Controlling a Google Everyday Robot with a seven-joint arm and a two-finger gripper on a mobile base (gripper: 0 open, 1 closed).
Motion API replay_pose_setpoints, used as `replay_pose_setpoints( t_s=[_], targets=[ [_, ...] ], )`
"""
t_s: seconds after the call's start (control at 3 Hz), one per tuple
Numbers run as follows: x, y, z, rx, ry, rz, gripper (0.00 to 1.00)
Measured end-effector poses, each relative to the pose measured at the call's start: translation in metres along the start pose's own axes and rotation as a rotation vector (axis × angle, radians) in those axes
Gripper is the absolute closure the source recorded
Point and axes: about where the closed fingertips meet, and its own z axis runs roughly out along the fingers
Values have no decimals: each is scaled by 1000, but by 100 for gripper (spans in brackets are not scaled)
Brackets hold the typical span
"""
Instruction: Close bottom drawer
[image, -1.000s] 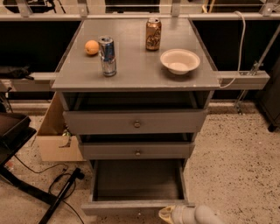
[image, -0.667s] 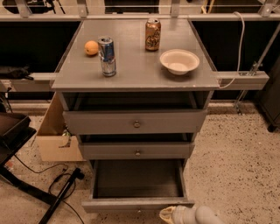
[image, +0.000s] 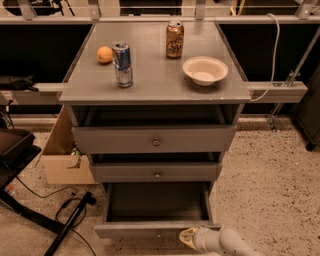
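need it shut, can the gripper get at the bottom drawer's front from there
Probably yes: the gripper is right beside the front panel of the open bottom drawer, with nothing between them.

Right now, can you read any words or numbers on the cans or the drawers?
Blue and silver can: print there, but not readable.
Brown can: pale lettering, not readable.
Bottom drawer, with the gripper at its front: no writing.
Nothing can be quoted.
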Motion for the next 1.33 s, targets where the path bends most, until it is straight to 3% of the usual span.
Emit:
replay_pose_setpoints(
  t_s=[0.33, 1.0, 1.33],
  targets=[
    [-20, -20, 3, 33, -8, -10, 100],
    [-25, -29, 5, 52, -1, -9, 100],
    [0, -17, 36, 68, -31, 24, 100]
  ],
)
